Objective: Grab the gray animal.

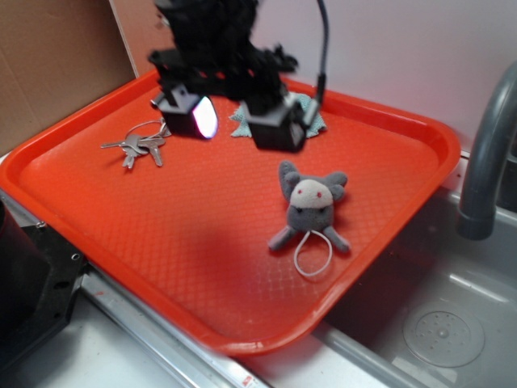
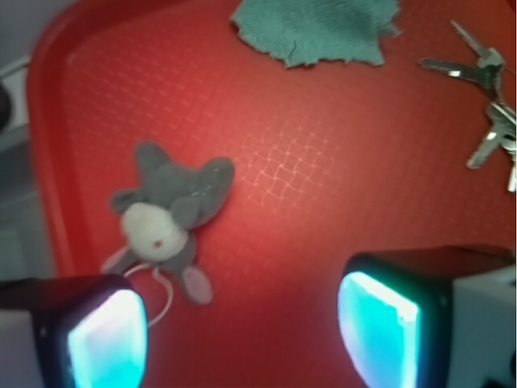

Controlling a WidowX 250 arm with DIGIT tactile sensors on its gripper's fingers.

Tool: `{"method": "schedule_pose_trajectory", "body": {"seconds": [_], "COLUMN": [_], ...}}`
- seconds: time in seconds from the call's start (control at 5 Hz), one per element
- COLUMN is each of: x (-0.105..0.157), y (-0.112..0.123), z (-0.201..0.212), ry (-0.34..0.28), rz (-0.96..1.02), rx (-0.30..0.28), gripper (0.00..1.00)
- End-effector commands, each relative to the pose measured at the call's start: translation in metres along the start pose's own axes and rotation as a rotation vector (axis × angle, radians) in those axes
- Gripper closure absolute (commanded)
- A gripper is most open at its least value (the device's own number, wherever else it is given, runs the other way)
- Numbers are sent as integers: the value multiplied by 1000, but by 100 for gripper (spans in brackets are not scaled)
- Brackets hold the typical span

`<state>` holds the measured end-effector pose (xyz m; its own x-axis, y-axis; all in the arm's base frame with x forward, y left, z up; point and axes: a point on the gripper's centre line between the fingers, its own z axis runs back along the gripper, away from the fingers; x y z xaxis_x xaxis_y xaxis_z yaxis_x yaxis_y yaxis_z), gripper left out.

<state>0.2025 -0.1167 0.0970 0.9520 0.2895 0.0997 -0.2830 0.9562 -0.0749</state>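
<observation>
Gray plush identifies the target: the gray animal (image 1: 310, 208) lies flat on the red tray (image 1: 161, 234), near the tray's sink-side rim, with its white cord loop (image 1: 313, 252) trailing off one end. I hold the gripper (image 1: 236, 121) above the tray, well apart from the toy, with its fingers (image 2: 380, 323) spread wide and nothing between them. I judge this height and opening suit an approach from above, since the wrist view places the toy beside one finger, not between the pair. A teal cloth (image 2: 311, 28) and a bunch of keys (image 1: 137, 144) lie at the tray's far side, clear of the toy. The tray has a textured, waffle-patterned floor and rests across a metal sink (image 1: 444, 323), with a gray faucet (image 1: 489, 153) alongside and a pale wall behind.
</observation>
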Motion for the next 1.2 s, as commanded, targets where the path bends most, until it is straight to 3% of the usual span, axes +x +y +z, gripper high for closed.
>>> {"method": "schedule_pose_trajectory", "body": {"seconds": [0.0, 0.2, 0.4, 0.6, 0.8, 1.0], "x": [8, 8, 12, 16, 19, 22], "y": [-7, -7, -22, -36, -36, -37], "z": [13, 13, -14, -37, -57, -72], "ry": [-41, -41, -34, -29, 7, 12], "rz": [-6, -6, -21, 5, 16, 19], "rx": [-38, -38, -28, -67, -49, 3], "gripper": [0, 0, 0, 0, 0, 100]}}
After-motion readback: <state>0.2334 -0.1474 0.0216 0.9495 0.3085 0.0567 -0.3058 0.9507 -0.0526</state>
